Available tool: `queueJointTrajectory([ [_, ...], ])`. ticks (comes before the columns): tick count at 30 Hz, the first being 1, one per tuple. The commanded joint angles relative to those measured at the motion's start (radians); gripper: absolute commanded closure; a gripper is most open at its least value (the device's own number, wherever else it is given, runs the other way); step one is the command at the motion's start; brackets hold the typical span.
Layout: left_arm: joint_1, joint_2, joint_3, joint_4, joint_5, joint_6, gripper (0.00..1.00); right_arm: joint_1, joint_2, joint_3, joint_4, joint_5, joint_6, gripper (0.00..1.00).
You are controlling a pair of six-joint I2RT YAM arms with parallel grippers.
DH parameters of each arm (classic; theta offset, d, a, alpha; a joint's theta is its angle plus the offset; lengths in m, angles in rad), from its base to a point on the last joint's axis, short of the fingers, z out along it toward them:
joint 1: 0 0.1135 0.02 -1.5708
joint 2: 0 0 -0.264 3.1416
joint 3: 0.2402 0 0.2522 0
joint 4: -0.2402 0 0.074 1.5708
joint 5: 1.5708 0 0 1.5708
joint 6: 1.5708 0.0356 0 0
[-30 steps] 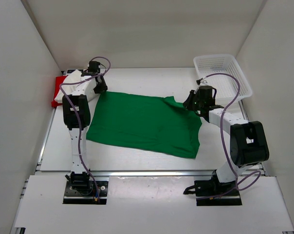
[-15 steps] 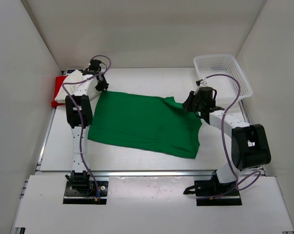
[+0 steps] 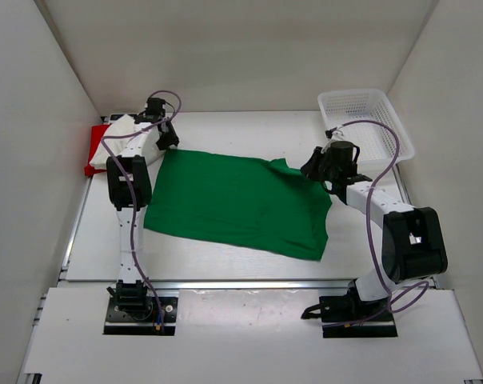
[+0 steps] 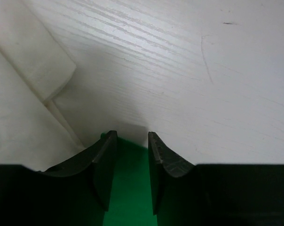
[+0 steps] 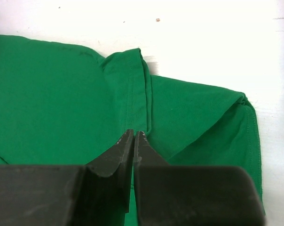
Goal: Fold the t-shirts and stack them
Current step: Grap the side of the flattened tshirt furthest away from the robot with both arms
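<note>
- The green t-shirt (image 3: 233, 204) lies spread flat in the middle of the counter (image 3: 249, 132), folded in half lengthwise.
- Your right fingers (image 5: 122, 153) are closed, apparently pinching a ridge at its far-right edge; hold it taut.
- Your left fingers (image 4: 104, 162) are parted astride the far-left corner; close them fully before you lift.

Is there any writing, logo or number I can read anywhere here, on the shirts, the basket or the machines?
None: no readable text in any view.
The green t-shirt, white t-shirt and red t-shirt show plain cloth.
The mesh basket shows no label.
The left arm and right arm show no legible marking.
</note>
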Motion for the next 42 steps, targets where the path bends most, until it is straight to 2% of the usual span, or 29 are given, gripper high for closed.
queueJointTrajectory([
  [1,0.005,-0.115,-0.082,0.026,-0.025,0.003,0.56,-0.005,-0.03,-0.002,0.04,-0.009,0.003,1.0],
  [5,0.0,-0.17,-0.183,0.106,-0.039,-0.005,0.58,-0.002,-0.042,-0.005,0.046,-0.008,0.002,1.0],
  [9,0.005,-0.192,-0.207,0.121,-0.053,-0.009,0.57,-0.003,-0.045,-0.011,0.042,-0.008,0.005,1.0],
  [14,0.008,-0.299,-0.36,0.275,-0.008,-0.032,0.46,0.005,-0.033,-0.014,0.043,-0.017,-0.001,1.0],
  [17,0.012,-0.344,-0.423,0.339,0.038,-0.067,0.43,0.008,-0.031,-0.01,0.053,-0.014,0.005,1.0],
  [22,0.014,-0.365,-0.452,0.362,0.016,-0.051,0.46,0.008,-0.043,-0.008,0.053,-0.014,0.005,1.0],
  [29,0.006,-0.257,-0.316,0.218,-0.02,-0.012,0.48,0.005,-0.036,-0.007,0.059,-0.028,0.002,1.0],
  [37,-0.009,-0.05,0.023,-0.027,-0.034,0.024,0.49,-0.003,-0.047,-0.004,0.054,-0.038,0.002,1.0],
  [42,0.012,-0.072,-0.029,-0.012,-0.019,0.015,0.49,-0.005,-0.043,-0.008,0.066,-0.04,0.003,1.0],
])
